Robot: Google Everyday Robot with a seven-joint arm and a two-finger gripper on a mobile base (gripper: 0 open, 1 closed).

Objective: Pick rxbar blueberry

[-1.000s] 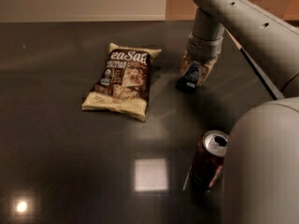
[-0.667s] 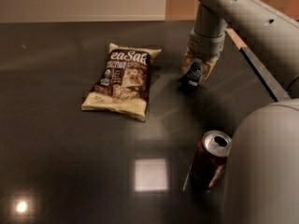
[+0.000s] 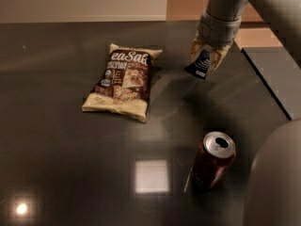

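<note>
The rxbar blueberry [image 3: 199, 64] is a small dark navy wrapper with white lettering. It hangs tilted in my gripper [image 3: 207, 60], lifted above the dark table [image 3: 61, 173] at the upper right. The gripper's tan fingers [image 3: 217, 60] are shut on the bar's upper end, and the arm comes down from the top right of the view.
A large cream-and-brown chip bag [image 3: 123, 81] lies flat left of the gripper. A reddish-brown soda can [image 3: 211, 160] stands upright in front of it, at the lower right. The robot's grey body [image 3: 275, 182] fills the bottom right corner. The table's right edge [image 3: 265, 84] runs diagonally.
The gripper has risen with the rxbar blueberry held in it, lifting the bar off the table surface. The chip bag and can have not moved.
</note>
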